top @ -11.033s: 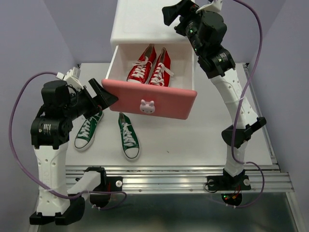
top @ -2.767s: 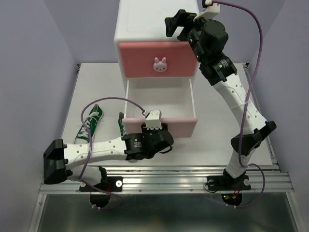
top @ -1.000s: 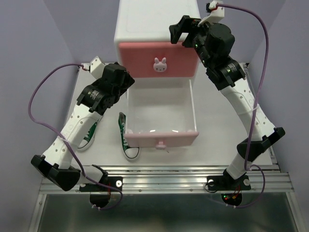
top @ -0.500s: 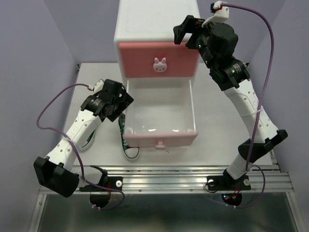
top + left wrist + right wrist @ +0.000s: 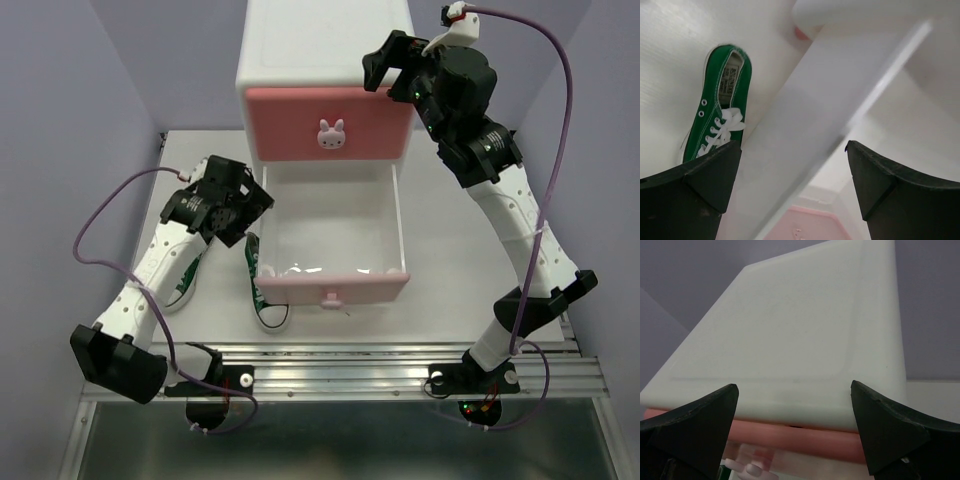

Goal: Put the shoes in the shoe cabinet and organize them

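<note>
Two pincers: both spread wide, neither gripping anything.
Left pincer (image 5: 252, 205): hangs over the left wall of the open lower drawer. From its wrist that white wall runs slantwise between the fingers (image 5: 705, 175). Touching or not, I can't tell.
Right pincer (image 5: 385, 62): up above the near right corner of the cabinet's top, apart from it.
Lower drawer (image 5: 335, 288): stands out toward the near edge, white inside showing, pale pink front with a bunny knob (image 5: 332, 297).
Upper drawer (image 5: 290, 135): shut, darker pink.
Shoe cabinet (image 5: 320, 40): white, at the far middle of the counter (image 5: 460, 250).
First green shoe (image 5: 266, 305): on the counter just beside the drawer's left wall, toe toward the near edge.
Second green shoe (image 5: 184, 278): farther left, partly under the left arm.
</note>
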`<move>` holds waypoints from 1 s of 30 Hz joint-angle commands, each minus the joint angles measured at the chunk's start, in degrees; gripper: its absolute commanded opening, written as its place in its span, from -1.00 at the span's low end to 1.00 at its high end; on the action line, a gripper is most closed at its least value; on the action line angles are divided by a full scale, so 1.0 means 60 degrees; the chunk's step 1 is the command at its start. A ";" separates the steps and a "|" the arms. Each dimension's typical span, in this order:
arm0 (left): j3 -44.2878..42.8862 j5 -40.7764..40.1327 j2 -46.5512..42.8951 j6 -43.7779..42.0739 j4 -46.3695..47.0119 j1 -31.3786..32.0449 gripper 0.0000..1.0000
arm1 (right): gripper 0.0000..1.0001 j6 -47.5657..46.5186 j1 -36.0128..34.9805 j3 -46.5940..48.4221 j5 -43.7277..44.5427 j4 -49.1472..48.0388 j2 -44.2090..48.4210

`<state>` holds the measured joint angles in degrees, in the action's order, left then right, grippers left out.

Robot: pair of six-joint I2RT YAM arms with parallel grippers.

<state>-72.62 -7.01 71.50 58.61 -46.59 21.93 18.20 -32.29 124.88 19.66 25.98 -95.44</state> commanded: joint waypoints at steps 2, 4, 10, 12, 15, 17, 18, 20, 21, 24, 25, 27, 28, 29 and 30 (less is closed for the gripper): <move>-0.2176 -0.0824 0.0050 -0.1051 -0.0453 -0.0257 0.97 | 1.00 0.0351 0.0094 -0.0320 0.0297 0.2585 -0.0500; -0.2705 -0.1058 -0.0051 -0.1024 -0.0570 -0.0272 0.97 | 1.00 0.0337 0.0094 -0.0306 0.0297 0.2585 -0.0442; -0.2121 -0.1176 -0.0345 -0.0425 -0.1008 -0.0286 0.97 | 1.00 -0.0132 0.0094 -0.0101 0.0575 0.2658 -0.0310; -0.1726 -0.1322 -0.0330 -0.0131 -0.1490 -0.0345 0.97 | 1.00 -0.0278 0.0094 0.0103 0.0736 0.2731 -0.0237; -0.0819 -0.0870 -0.0710 0.0294 -0.1348 -0.0798 0.97 | 1.00 -0.0805 0.0094 0.0688 0.0897 0.2819 -0.0280; -0.0379 -0.0679 -0.0988 0.0543 -0.1171 -0.1018 0.97 | 1.00 -0.1068 0.0094 0.1520 0.1189 0.2790 -0.0397; -0.0058 -0.0446 -0.1033 0.0544 -0.1084 -0.1251 0.97 | 1.00 -0.1287 0.0094 0.1772 0.1264 0.2674 -0.0412; 0.0091 -0.0269 -0.1019 0.0384 -0.1039 -0.1399 0.97 | 1.00 -0.1377 0.0094 0.2008 0.1381 0.2396 -0.0209; 0.0077 -0.0297 -0.0845 0.0195 -0.1112 -0.1414 0.97 | 1.00 -0.1247 0.0094 0.1864 0.1425 0.1872 -0.0018; -0.0069 -0.0254 -0.0376 -0.0070 -0.1318 -0.1561 0.97 | 1.00 -0.0954 0.0094 0.0781 0.1630 0.0947 0.0904; -0.0113 -0.0268 -0.0244 -0.0317 -0.1274 -0.1575 0.97 | 1.00 -0.0808 0.0094 0.0634 0.1660 0.0581 0.1066; -0.0259 -0.0326 0.0281 -0.0669 -0.1288 -0.1619 0.97 | 1.00 -0.0777 0.0094 0.0646 0.1747 0.0563 0.1257; -0.0333 -0.0327 0.0473 -0.0802 -0.1288 -0.1634 0.97 | 1.00 -0.0806 0.0094 0.0661 0.1791 0.0563 0.1287; -0.0377 -0.0356 0.0896 -0.0905 -0.1332 -0.1649 0.97 | 1.00 -0.0835 0.0094 0.0647 0.1951 0.0549 0.1331; -0.0493 -0.0501 0.1117 -0.0964 -0.1390 -0.1649 0.97 | 1.00 -0.0893 0.0094 0.0661 0.2040 0.0563 0.1360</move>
<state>-72.86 -8.88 73.14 56.75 -54.00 12.60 13.26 -31.92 128.11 28.60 34.81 -90.43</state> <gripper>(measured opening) 0.986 0.995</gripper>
